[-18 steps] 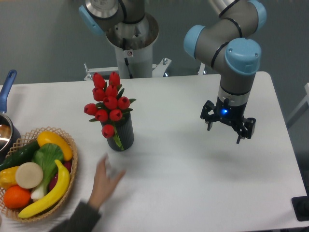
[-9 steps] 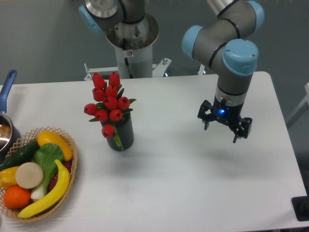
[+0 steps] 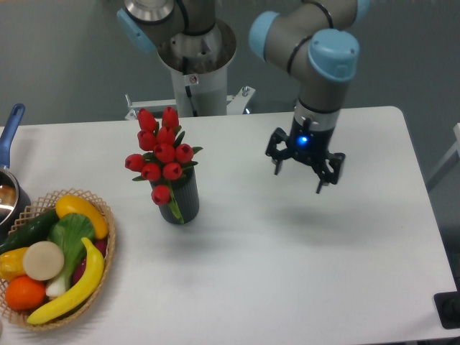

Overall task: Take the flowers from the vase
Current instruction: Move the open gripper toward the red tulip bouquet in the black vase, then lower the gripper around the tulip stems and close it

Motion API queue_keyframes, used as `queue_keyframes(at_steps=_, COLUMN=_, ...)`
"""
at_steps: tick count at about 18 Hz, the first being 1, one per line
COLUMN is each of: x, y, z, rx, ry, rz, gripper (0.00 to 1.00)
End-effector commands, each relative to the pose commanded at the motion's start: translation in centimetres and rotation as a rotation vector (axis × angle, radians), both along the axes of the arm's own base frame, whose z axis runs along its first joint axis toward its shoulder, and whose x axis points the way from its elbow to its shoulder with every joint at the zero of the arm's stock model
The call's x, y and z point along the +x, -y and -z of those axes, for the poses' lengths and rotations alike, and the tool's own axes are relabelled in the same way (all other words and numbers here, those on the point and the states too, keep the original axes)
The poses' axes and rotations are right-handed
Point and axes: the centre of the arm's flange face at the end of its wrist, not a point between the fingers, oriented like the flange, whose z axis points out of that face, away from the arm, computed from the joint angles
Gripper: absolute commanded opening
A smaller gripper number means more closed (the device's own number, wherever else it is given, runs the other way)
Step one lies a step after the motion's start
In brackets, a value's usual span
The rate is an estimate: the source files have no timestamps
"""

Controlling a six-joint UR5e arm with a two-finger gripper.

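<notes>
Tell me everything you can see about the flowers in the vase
The flowers are a bunch of about ten red tulip buds, plastic-looking, with green leaves and stems. They stand nearly upright in a short dark ribbed vase on the white table. One bud droops over the vase's rim. A green leaf hangs down its front. Only the vase touches them; the end effector hangs open, well off to one side.

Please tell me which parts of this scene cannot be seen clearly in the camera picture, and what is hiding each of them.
- The flowers: their stems are hidden inside the vase, so how deep they sit is unknown.
- The vase: its mouth is covered by blooms and leaves.
- The blue-handled pot: mostly cut off by the left edge.
- The basket: its lower left part is cut off by the frame's corner.
</notes>
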Motion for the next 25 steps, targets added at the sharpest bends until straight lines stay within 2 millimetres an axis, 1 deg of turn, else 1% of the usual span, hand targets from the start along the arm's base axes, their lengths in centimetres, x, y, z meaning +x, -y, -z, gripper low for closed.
queue_keyframes(at_steps=2, x=2.8, y=0.4, z=-0.1, rx=0.050, ry=-0.011, rz=0.026, gripper=1.00)
queue_keyframes(at_steps=5, x=6.0, y=1.0, z=-0.2, rx=0.106, ry=-0.006, rz=0.072, gripper=1.00)
queue_keyframes(at_steps=6, x=7.0, y=0.6, z=-0.6, rx=0.150, ry=0.005, rz=0.098, gripper=1.00)
queue_keyframes(at_steps=8, x=8.3, y=-0.1, z=-0.8, rx=0.213, ry=0.042, rz=0.125, gripper=1.00)
queue_keyframes(at_steps=10, x=9.9, y=-0.8, z=-0.9, rx=0.236, ry=0.055, rz=0.157, gripper=1.00)
queue_keyframes(at_steps=12, x=11.2, y=-1.2, z=-0.3, rx=0.233, ry=0.070, rz=0.180, gripper=1.00)
queue_keyframes(at_steps=14, x=12.1, y=-1.7, z=-0.2, rx=0.242, ry=0.079, rz=0.202, gripper=1.00)
queue_keyframes(at_steps=16, x=12.5, y=-2.1, z=-0.2, rx=0.273, ry=0.102, rz=0.214, gripper=1.00)
queue_keyframes(at_steps=20, x=13.5, y=-2.2, z=0.8, rx=0.345, ry=0.164, rz=0.244, gripper=1.00)
queue_keyframes(at_steps=23, x=13.9, y=-2.2, z=1.4, rx=0.362, ry=0.189, rz=0.246, gripper=1.00)
queue_keyframes(at_steps=25, x=13.7, y=-2.3, z=1.8, rx=0.360, ry=0.196, rz=0.243, gripper=1.00)
